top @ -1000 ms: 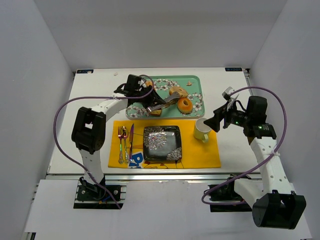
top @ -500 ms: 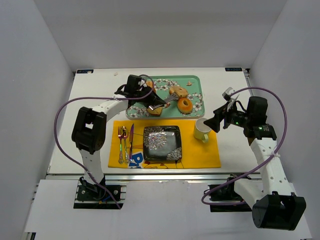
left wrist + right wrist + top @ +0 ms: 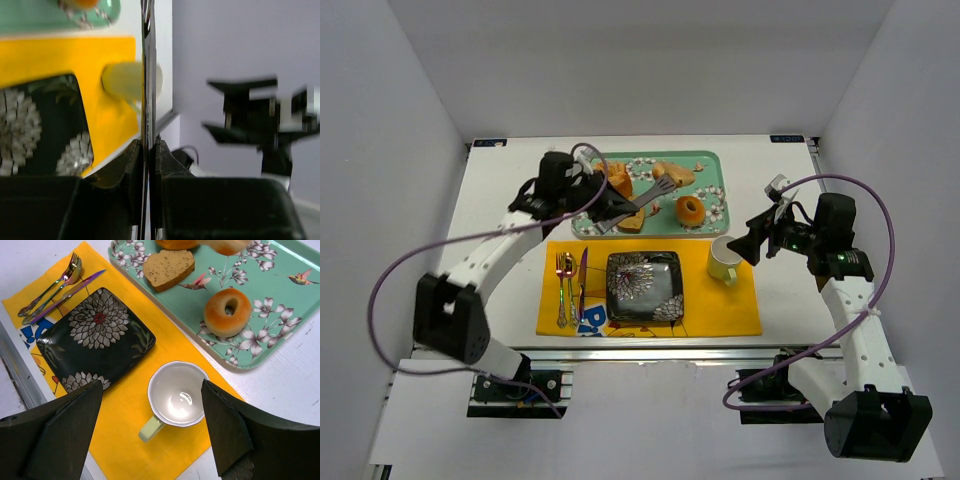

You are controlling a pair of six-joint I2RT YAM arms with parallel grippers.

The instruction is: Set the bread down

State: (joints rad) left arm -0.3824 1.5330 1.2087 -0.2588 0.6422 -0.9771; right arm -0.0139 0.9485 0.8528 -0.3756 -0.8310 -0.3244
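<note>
views from above and from both wrists; we take the teal flowered tray (image 3: 280,280) as landmark. the left gripper (image 3: 599,208) hangs over the tray's left end, clenched on the handle of a grey spatula (image 3: 663,187) whose head reaches toward the tray's middle. in the left wrist view the tool stands edge-on, pinched between the two fingers (image 3: 133,170). the bread slice (image 3: 167,268) lies flat in the tray's near-left corner, beneath the line of the spatula handle; we cannot tell whether the two touch. a bagel (image 3: 227,311) lies on the tray to the right of the slice, apart from it. just off the tray's near edge, a yellow placemat (image 3: 125,405) bears a black flowered plate (image 3: 95,337), a pale cup (image 3: 177,395) and cutlery (image 3: 55,287). the right gripper (image 3: 748,246) hovers off the tray's near-right corner, above the cup, its jaws spread wide and released.
</note>
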